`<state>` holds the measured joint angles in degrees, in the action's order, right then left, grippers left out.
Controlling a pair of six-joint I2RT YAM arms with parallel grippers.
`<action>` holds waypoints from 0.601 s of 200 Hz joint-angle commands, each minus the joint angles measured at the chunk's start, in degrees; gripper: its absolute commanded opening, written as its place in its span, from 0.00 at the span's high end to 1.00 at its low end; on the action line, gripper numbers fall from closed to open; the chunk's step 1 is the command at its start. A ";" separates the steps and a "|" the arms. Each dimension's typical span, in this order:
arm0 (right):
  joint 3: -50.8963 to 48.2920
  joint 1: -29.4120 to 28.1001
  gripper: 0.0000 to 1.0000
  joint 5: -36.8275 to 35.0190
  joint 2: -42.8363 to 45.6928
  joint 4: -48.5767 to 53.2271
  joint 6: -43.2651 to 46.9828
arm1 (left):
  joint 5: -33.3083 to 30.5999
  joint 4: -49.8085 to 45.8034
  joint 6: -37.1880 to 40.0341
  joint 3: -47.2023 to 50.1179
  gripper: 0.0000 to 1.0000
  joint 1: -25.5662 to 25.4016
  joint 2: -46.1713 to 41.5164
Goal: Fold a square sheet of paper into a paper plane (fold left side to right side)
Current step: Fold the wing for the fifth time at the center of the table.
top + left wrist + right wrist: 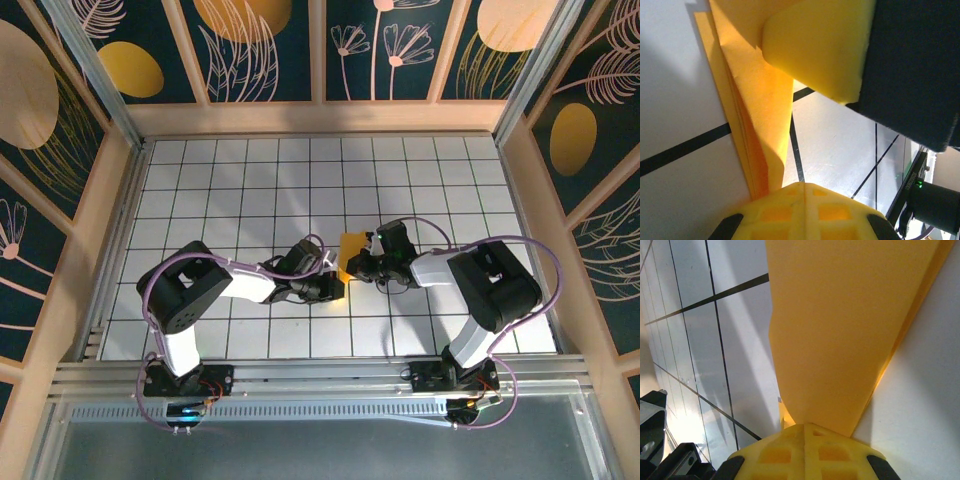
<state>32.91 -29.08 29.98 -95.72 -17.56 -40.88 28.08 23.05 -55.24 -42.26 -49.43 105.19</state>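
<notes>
centrally, left gripper (337, 287) and right gripper (359, 268) pinch paper (350, 247); gridded table (250, 180), floral walls (400, 50).

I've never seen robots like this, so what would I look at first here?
The thin orange-yellow folded sheet of paper grabs the eye first, bright at the middle of the white grid-tiled table. The left gripper and right gripper meet there, both pinched shut on it. Behind, dark wall panels with big yellow ovals stand out too.
</notes>
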 commanded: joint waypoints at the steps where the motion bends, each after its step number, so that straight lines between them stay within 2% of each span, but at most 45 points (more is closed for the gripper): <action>1: -1.52 -0.19 1.00 -5.89 -4.22 8.86 1.88 | 0.73 0.56 -0.79 1.10 0.98 0.37 0.95; 77: -0.74 -0.12 1.00 -6.25 -4.69 9.72 2.32 | 0.49 0.01 -0.24 2.45 0.98 -0.09 0.92; 120: -0.57 -0.07 1.00 -6.24 -4.84 9.91 2.36 | -2.91 -5.97 2.27 1.78 0.99 -1.79 0.38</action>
<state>33.76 -29.08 30.13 -96.05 -16.08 -40.80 27.31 23.83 -54.87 -41.28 -49.84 105.12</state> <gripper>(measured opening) 0.051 0.048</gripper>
